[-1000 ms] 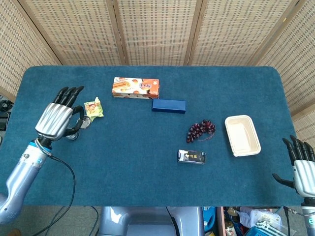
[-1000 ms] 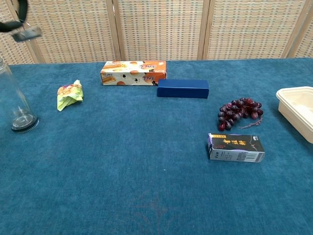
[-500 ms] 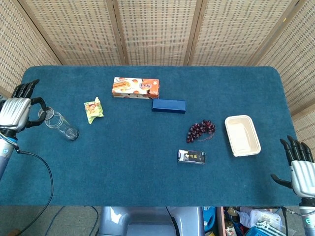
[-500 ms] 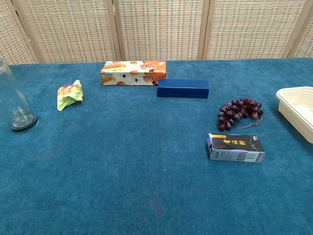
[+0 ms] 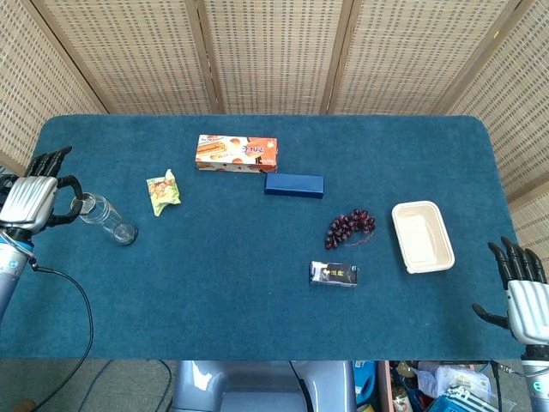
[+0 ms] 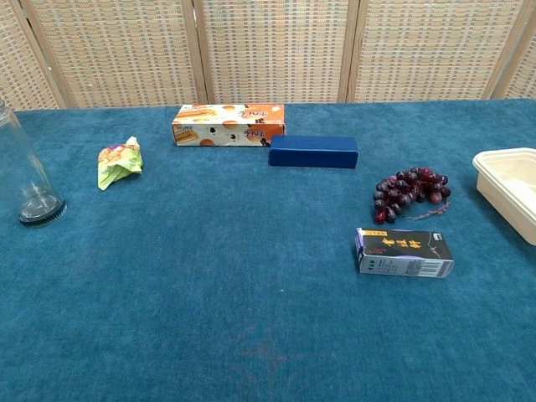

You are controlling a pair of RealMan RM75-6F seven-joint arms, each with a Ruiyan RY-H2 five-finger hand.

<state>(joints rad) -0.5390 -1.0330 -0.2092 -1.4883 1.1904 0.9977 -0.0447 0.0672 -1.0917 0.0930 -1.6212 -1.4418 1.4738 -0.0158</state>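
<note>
1. Head view: left hand (image 5: 30, 202) at the table's left edge, fingers spread, empty, thumb just beside the rim of the clear glass (image 5: 107, 220), which stands upright near the green snack packet (image 5: 161, 191). Right hand (image 5: 525, 296) at the far right corner, fingers apart, holding nothing.
2. Risk: thumb sits so close that a sideways nudge could tip the glass; tall, narrow.
3. Chest view: neither hand shows; glass (image 6: 25, 180) cut off at the left edge & top, rim hidden. Whether thumb touches the glass: can't tell.

A blue-carpeted table (image 5: 257, 318) stands before woven rattan screen panels (image 5: 274, 51).
</note>
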